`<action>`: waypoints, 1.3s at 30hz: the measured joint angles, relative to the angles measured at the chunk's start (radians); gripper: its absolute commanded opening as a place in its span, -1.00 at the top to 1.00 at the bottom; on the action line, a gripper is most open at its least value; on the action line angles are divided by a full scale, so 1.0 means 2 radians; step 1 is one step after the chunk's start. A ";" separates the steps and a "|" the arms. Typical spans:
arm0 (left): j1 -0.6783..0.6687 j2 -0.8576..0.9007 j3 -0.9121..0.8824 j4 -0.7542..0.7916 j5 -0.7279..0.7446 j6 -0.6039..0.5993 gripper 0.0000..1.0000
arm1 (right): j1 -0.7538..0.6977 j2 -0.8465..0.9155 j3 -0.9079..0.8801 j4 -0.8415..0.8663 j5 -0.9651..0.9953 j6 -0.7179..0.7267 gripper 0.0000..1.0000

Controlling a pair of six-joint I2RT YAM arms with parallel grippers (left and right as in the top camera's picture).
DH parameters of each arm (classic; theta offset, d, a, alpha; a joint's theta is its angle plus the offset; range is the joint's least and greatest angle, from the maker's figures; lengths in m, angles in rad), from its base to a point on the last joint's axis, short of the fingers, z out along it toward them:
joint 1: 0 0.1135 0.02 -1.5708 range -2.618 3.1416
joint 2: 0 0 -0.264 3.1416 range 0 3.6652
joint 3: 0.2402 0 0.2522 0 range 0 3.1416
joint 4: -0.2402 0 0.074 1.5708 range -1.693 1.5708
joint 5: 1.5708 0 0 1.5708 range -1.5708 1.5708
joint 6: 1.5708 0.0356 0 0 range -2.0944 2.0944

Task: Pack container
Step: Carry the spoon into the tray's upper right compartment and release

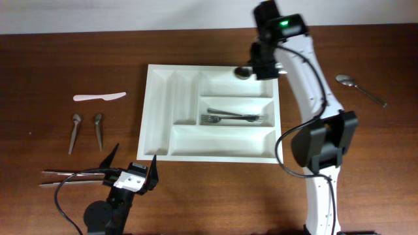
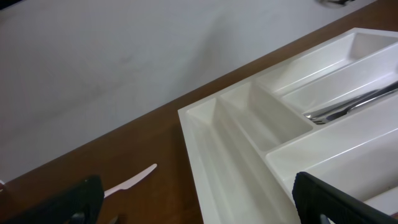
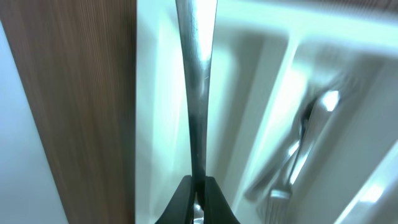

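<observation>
The container [image 1: 163,117] is a white cutlery tray lying mid-table. Two metal forks [image 1: 232,118] rest in its middle wide compartment. My right gripper [image 1: 261,65] hovers over the top wide compartment, shut on the handle of a metal spoon [image 1: 243,72]. In the right wrist view the fingers [image 3: 186,199] pinch the spoon's handle [image 3: 196,93] above the tray [image 3: 155,124], with the forks [image 3: 298,155] blurred to the right. My left gripper [image 1: 132,164] stands open and empty by the tray's near left corner; its wrist view shows the gripper [image 2: 196,205] facing the tray [image 2: 236,143].
A white plastic knife [image 1: 99,97] lies left of the tray, also seen as the plastic knife [image 2: 130,182]. Two metal spoons [image 1: 86,129] lie below it. Long metal utensils [image 1: 72,176] rest by the left arm. Another spoon [image 1: 360,89] lies far right.
</observation>
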State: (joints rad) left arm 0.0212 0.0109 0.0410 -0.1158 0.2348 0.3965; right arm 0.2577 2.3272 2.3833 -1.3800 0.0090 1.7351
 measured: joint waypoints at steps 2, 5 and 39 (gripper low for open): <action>0.000 0.000 0.000 0.000 0.000 0.000 -0.98 | 0.024 0.001 0.000 0.003 0.000 0.019 0.93; 0.000 0.000 0.000 0.000 0.000 0.000 -0.98 | 0.032 0.002 0.000 0.003 0.000 0.028 0.92; 0.000 0.000 0.000 0.000 0.000 0.000 -0.98 | -0.320 0.053 0.006 0.042 0.040 -0.121 -0.97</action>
State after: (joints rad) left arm 0.0212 0.0109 0.0410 -0.1158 0.2352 0.3965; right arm -0.3828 2.4325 2.3943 -1.2964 0.0891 1.4921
